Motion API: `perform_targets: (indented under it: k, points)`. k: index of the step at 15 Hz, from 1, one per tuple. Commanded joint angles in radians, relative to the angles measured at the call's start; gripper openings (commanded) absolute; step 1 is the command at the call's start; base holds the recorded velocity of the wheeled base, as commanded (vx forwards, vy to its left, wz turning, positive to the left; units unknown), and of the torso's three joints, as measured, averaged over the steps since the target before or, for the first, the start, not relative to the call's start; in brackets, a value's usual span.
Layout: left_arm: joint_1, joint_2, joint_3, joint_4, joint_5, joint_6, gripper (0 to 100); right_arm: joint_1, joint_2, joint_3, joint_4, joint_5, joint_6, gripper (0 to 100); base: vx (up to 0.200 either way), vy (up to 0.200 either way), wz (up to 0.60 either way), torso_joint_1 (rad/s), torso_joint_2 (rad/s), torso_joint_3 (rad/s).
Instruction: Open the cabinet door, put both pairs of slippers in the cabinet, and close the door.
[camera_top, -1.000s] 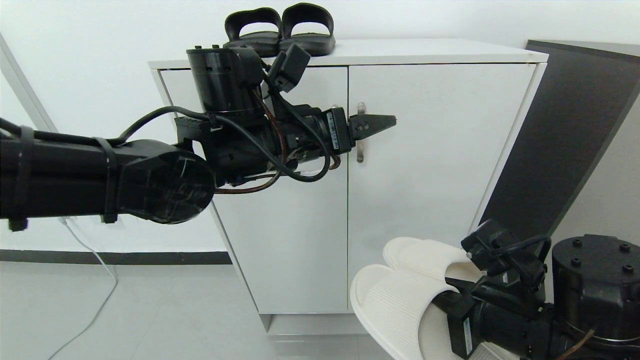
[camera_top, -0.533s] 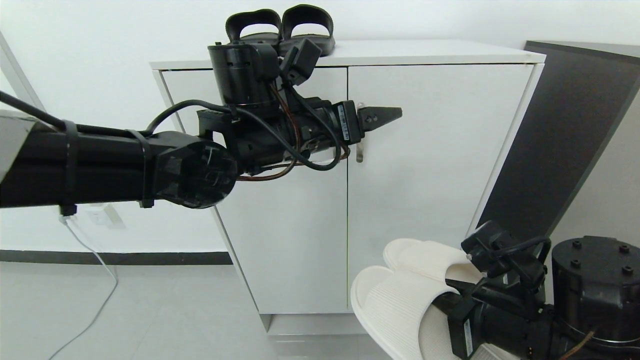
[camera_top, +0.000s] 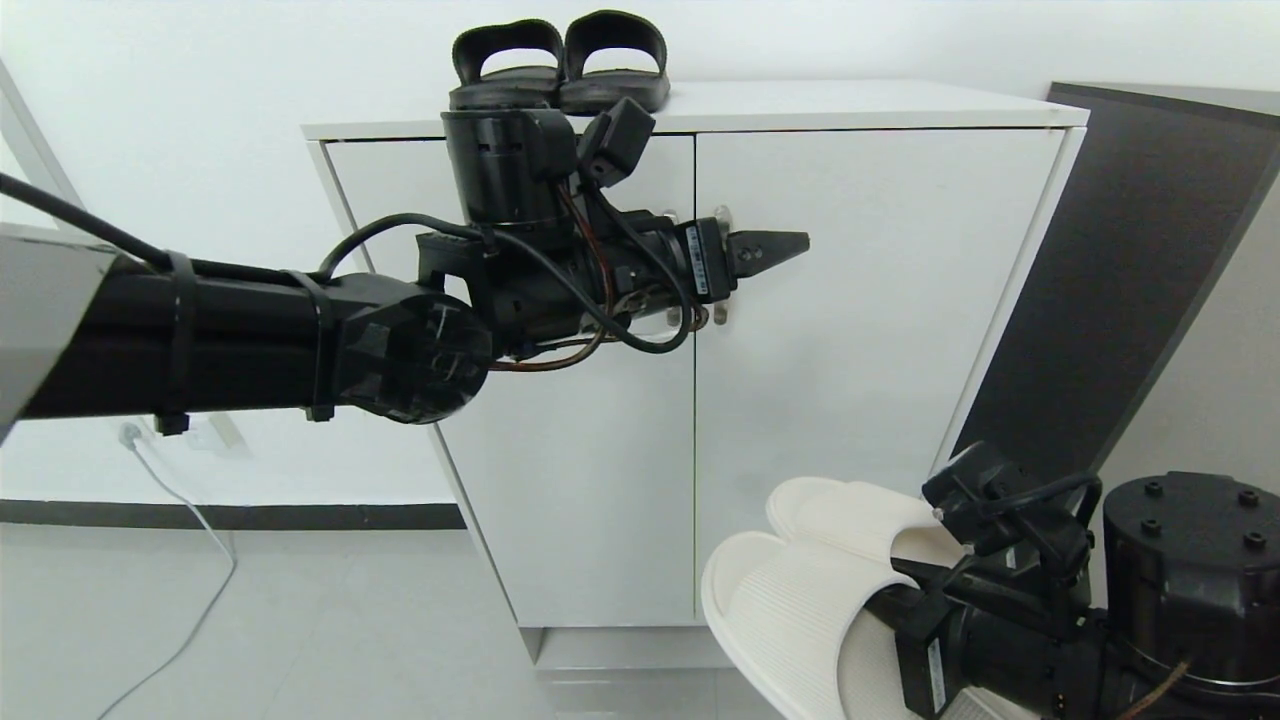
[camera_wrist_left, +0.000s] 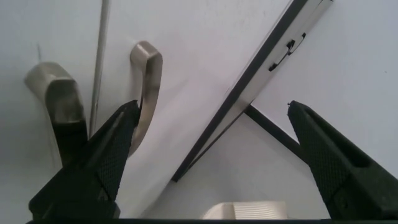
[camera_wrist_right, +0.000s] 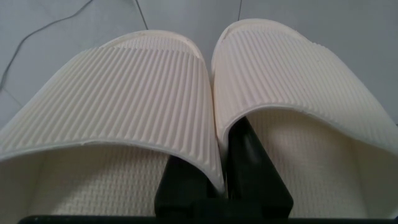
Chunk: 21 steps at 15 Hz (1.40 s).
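The white cabinet (camera_top: 860, 300) stands with both doors closed. A pair of black slippers (camera_top: 560, 60) rests on its top. My left gripper (camera_top: 800, 243) hovers at handle height in front of the door seam, pointing right. In the left wrist view this gripper (camera_wrist_left: 211, 109) is open, one finger beside the right door's metal handle (camera_wrist_left: 149, 81), with the left door's handle (camera_wrist_left: 59, 99) next to it. Low on the right, my right gripper (camera_wrist_right: 217, 180) is shut on the inner edges of the white slippers (camera_top: 800, 590), held together in front of the cabinet's base.
A dark grey panel (camera_top: 1130, 280) leans right of the cabinet. A white cable (camera_top: 190, 600) trails across the floor on the left from a wall socket (camera_top: 130, 432). Open floor lies left of the cabinet.
My left arm has pushed forward and slightly right, bringing its gripper closer to the door handles. The right arm with the white slippers has stayed put.
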Motion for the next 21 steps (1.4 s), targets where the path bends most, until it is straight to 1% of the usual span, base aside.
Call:
perform_targets:
  k: [1,2,3,7,9,12,14,16,19,21]
  points:
    - [-0.008,0.002,0.000,-0.001,-0.001,-0.001,100,0.000,0.000,0.000,0.000,0.001,-0.001,0,0.000,0.000,0.00,0.000,0.00,0.000]
    - [-0.012,0.004,0.000,-0.001,0.001,-0.001,100,0.000,0.000,0.000,0.000,0.001,-0.002,0,0.000,0.000,0.00,0.000,0.00,0.000]
    - [-0.012,0.004,-0.001,-0.001,-0.001,-0.001,0,0.000,0.000,0.000,0.000,0.001,-0.002,0,0.000,0.000,0.00,0.000,0.00,0.000]
    - [-0.012,-0.002,0.005,-0.004,-0.001,-0.001,0,0.000,0.000,0.001,0.000,0.007,-0.002,0,0.000,0.000,0.00,0.000,0.00,0.000]
    - [-0.014,-0.033,0.055,-0.010,-0.001,-0.001,0,0.000,-0.002,0.012,0.000,0.033,-0.004,0,0.000,0.000,0.00,0.000,0.00,0.000]
    - [-0.029,-0.104,0.161,-0.059,-0.004,0.001,0,0.000,-0.019,0.031,0.000,0.093,-0.004,0,0.000,0.000,0.00,0.000,0.00,0.000]
    - [-0.054,-0.165,0.259,-0.116,-0.007,-0.001,0,0.000,-0.049,0.051,0.000,0.168,-0.004,0,0.000,0.000,0.00,0.000,0.00,0.000]
    - [-0.067,-0.216,0.327,-0.134,-0.007,0.001,0,0.000,-0.069,0.069,0.000,0.222,-0.019,0,0.000,0.000,0.00,0.000,0.00,0.000]
    - [-0.087,-0.294,0.416,-0.136,-0.006,0.003,0,0.000,-0.072,0.081,0.000,0.231,-0.038,0,0.000,0.000,0.00,0.000,0.00,0.000]
    - [-0.089,-0.352,0.491,-0.171,-0.004,0.009,0,0.000,-0.072,0.083,0.000,0.231,-0.039,0,0.000,0.000,0.00,0.000,0.00,0.000]
